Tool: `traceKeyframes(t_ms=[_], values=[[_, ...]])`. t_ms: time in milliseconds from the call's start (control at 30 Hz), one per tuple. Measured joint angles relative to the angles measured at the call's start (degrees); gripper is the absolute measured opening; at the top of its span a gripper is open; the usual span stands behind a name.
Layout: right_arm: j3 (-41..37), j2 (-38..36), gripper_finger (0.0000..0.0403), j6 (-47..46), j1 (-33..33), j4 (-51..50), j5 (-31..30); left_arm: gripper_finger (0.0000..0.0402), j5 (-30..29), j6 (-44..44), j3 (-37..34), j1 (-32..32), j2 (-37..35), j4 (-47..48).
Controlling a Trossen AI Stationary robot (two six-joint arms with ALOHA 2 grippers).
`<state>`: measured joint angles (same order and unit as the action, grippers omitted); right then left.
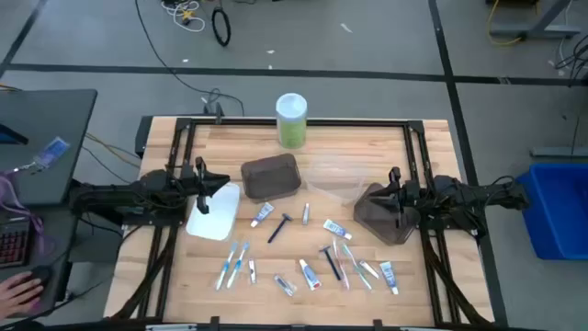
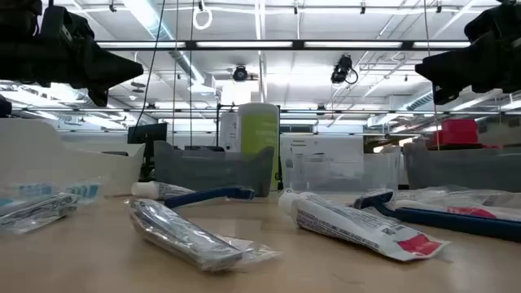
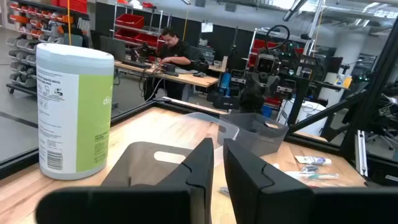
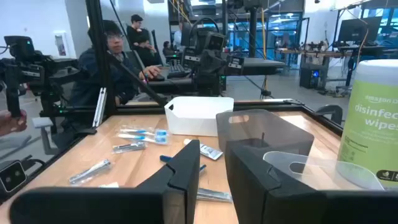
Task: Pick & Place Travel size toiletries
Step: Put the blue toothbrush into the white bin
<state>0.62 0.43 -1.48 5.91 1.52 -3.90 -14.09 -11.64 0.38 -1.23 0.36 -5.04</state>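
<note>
The travel size toiletries lie loose on the near half of the table: a white tube, a dark-handled razor, blue-white toothbrushes, and a cluster of tubes, brushes and packets. The low view shows a tube and a silvery packet up close. My left gripper hovers above the white tray, holding nothing. My right gripper hovers over a dark tray, also holding nothing. Only a narrow slit shows between each pair of fingers.
A second dark tray and a clear tray sit mid-table between the arms. The tall green canister with a white lid stands at the far edge. People work at desks beyond the table; a hand shows at the left.
</note>
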Motion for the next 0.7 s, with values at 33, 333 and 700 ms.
traceKeyframes(t_ms=[33, 333, 700], values=[[0.0, 0.0, 0.0086, 0.0, 0.0, 0.0, 0.0, 0.0043, 0.0, 0.0, 0.0, 0.0, 0.0, 0.0], [0.0, 0.0, 0.0086, 0.9, 0.0, 3.7, 0.0, 0.0043, 0.0, 0.0, 0.0, 0.0, 0.0, 0.0], [0.0, 0.0, 0.0086, 0.9, 0.0, 3.8, 0.0, 0.0043, 0.0, 1.2, 0.0, 0.0, 0.0, 0.0]])
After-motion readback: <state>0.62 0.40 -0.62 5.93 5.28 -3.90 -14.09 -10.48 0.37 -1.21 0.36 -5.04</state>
